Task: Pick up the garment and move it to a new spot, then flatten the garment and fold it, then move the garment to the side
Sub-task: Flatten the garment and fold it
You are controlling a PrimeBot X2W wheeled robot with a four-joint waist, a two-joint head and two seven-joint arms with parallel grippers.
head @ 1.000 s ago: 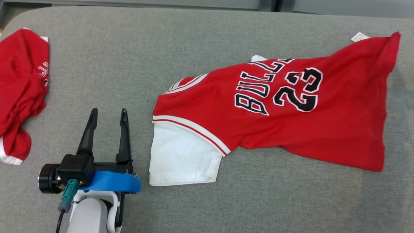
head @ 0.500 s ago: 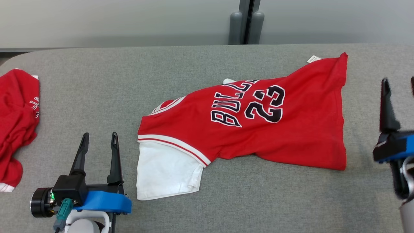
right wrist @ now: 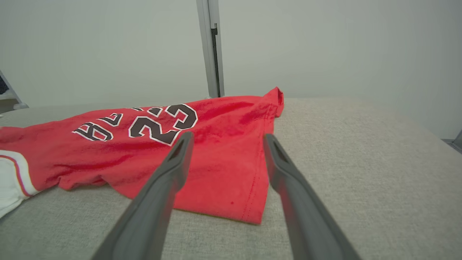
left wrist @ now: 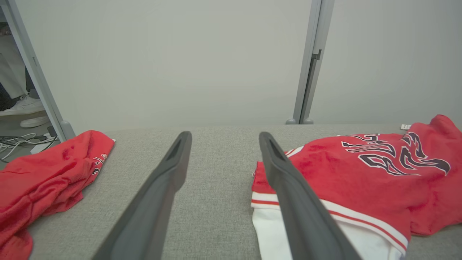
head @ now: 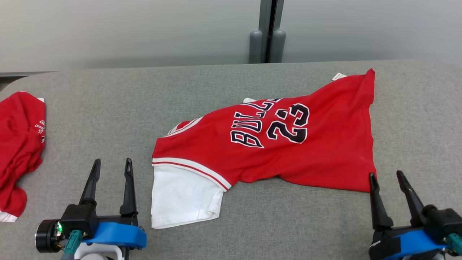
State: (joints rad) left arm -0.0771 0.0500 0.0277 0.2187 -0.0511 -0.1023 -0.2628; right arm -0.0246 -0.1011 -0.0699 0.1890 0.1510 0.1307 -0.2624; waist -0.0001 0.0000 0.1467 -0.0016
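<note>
In swung the right gripper (head: 385, 174), jaws released and empty, with the red-and-white fabric jersey (head: 317, 162) just left of its fingertips; the left gripper (head: 112, 160) was released too.

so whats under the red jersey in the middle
A white sleeve sticks out from under the jersey, and a white scrap peeks past its far edge. Everything lies on the grey table. How far the white fabric runs beneath is covered.

Crumpled red shirt (head: 20, 151) left; grey post (head: 263, 21) behind.
</note>
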